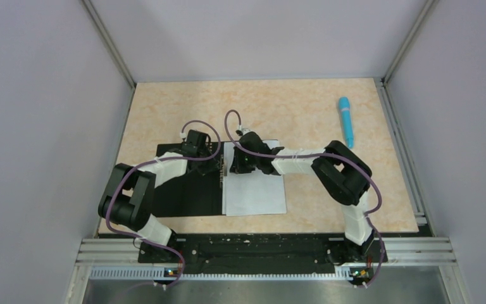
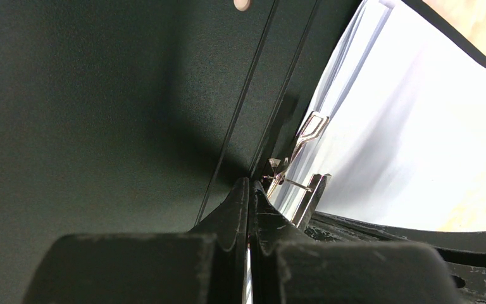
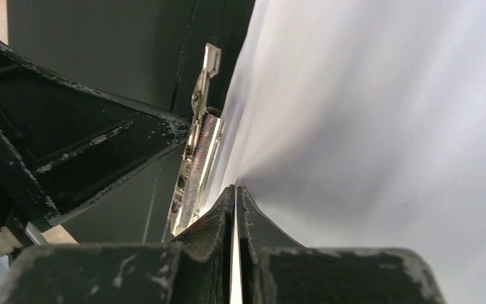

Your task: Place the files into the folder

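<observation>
Sheets (image 1: 255, 195) were laid on the right half of the opened folder (image 1: 183, 199), toward the near edge of the table (image 1: 304, 114). Left pincer (image 2: 249, 183) and right pincer (image 3: 235, 190) were clenched empty and pressed beside the metal clip (image 3: 196, 158), presumably to seat the sheets.

Colour rundown: the folder (image 1: 190, 199) shows plain matte black, and the files (image 1: 256, 195) on its right side are plain white. The pen (image 1: 346, 120), far right, is bright sky blue. The table (image 1: 304, 107) is peachy beige with a mottled, marbled pattern. The arms (image 1: 291, 163) are black with white links, the cables (image 1: 197, 121) purple, and the folder's clip (image 3: 197, 158) shiny silver.
</observation>
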Controlling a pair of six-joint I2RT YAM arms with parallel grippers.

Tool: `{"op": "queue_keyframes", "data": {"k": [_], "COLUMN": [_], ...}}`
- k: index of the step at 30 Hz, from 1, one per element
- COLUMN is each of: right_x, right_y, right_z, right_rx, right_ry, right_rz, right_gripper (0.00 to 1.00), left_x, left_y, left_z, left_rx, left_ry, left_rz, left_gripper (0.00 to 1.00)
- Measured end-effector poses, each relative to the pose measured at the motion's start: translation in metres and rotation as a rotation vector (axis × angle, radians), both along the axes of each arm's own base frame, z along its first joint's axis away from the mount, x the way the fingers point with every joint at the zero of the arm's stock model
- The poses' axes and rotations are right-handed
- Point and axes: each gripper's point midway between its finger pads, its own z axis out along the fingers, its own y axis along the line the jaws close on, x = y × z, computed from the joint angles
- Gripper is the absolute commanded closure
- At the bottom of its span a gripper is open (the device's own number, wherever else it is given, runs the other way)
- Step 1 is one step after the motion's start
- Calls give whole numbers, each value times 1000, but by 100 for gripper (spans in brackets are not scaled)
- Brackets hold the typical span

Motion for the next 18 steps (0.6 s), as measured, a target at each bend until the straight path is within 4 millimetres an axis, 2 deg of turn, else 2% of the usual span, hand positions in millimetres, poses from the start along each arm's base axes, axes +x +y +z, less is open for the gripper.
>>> {"op": "queue_keyframes", "data": {"k": [5, 7, 11, 13, 15, 18], "right_x": [2, 2, 4, 4, 1, -1], "right_y": [5, 3, -7, -20, -45, -92], "right_z": [9, 16, 54, 75, 90, 91], "right_rx": [1, 0, 20, 34, 35, -6], "right_ry": [-10, -18, -75, -111, -144, -161], "right_rz": [8, 9, -10, -32, -71, -159], "right_gripper": [87, 80, 59, 51, 46, 45], "left_x": [0, 0, 0, 0, 0, 0], "left_y": [0, 0, 0, 0, -1, -1], "left_z": [0, 0, 0, 0, 0, 0], "left_rx": [0, 0, 0, -2, -2, -6], "left_ry": [0, 0, 0, 0, 1, 0], "left_rz": [0, -1, -1, -2, -3, -4], "left_gripper": [100, 100, 100, 100, 100, 100]}}
